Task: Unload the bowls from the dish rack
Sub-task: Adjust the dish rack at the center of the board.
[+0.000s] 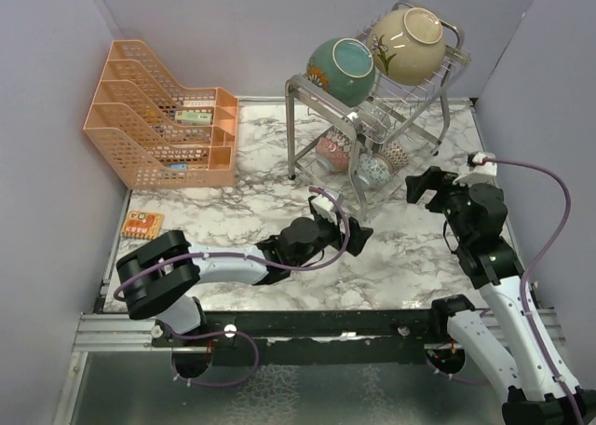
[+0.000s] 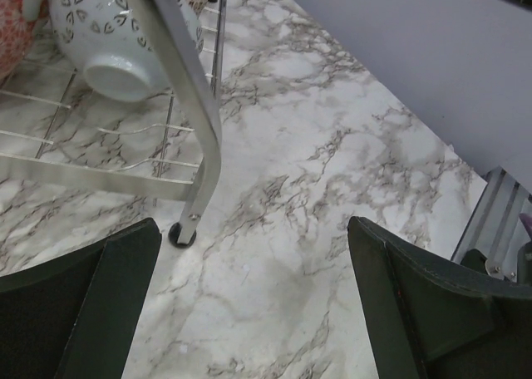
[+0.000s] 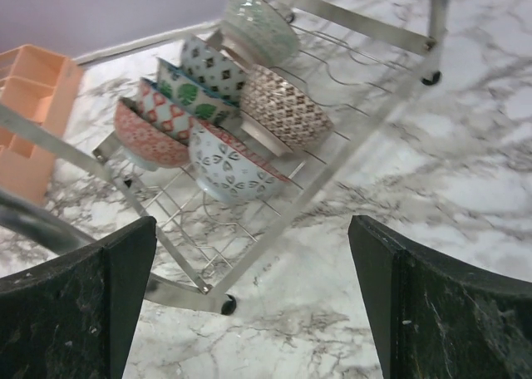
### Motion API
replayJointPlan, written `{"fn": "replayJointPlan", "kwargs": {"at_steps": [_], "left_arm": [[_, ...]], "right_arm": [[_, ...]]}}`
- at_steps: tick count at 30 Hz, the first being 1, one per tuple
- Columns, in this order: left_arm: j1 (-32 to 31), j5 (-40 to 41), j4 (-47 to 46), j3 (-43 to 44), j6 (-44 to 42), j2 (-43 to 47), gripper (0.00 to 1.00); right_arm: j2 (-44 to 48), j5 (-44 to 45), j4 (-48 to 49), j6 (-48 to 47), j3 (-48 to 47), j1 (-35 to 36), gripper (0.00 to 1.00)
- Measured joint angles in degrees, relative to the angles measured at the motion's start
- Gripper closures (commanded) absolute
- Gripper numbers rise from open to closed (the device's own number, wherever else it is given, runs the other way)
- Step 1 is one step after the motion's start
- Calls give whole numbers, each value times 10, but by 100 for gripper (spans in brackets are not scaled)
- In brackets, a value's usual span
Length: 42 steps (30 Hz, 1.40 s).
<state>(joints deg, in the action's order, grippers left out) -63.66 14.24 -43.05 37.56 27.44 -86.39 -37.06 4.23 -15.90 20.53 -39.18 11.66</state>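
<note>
**Nothing unloaded yet**

Teal bowl (image 1: 342, 69) and cream bowl (image 1: 410, 43) lean on the dish rack's (image 1: 291, 131) top tier. The small bowls (image 3: 224, 159), maybe seven since they overlap, crowd its lower tier. Left tool (image 2: 253, 300) hovers at the rack's front corner, fingers wide, empty. Right tool (image 3: 249, 300) gapes empty beside the rack, over the desk (image 1: 233, 220).

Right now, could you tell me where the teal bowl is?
In the top view, the teal bowl rests atop the dish rack, just left of the cream bowl.
</note>
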Motion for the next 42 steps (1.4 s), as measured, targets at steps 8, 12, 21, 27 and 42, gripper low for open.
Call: {"fn": "replayJointPlan", "kwargs": {"at_steps": [8,12,21,27,42], "left_arm": [[-8,53,-57,40,-14,-59,15],[-9,78,-62,76,-19,-90,19],[-9,150,-65,103,-17,-111,28],[-9,183,-43,139,-17,-139,35],[-14,272,87,215,36,-157,62]], "right_arm": [[-4,40,-65,35,-21,0,10],[-5,40,-75,39,-21,0,17],[2,39,-75,36,-21,0,32],[2,39,-75,32,-21,0,32],[-8,38,-75,28,-21,0,31]]}}
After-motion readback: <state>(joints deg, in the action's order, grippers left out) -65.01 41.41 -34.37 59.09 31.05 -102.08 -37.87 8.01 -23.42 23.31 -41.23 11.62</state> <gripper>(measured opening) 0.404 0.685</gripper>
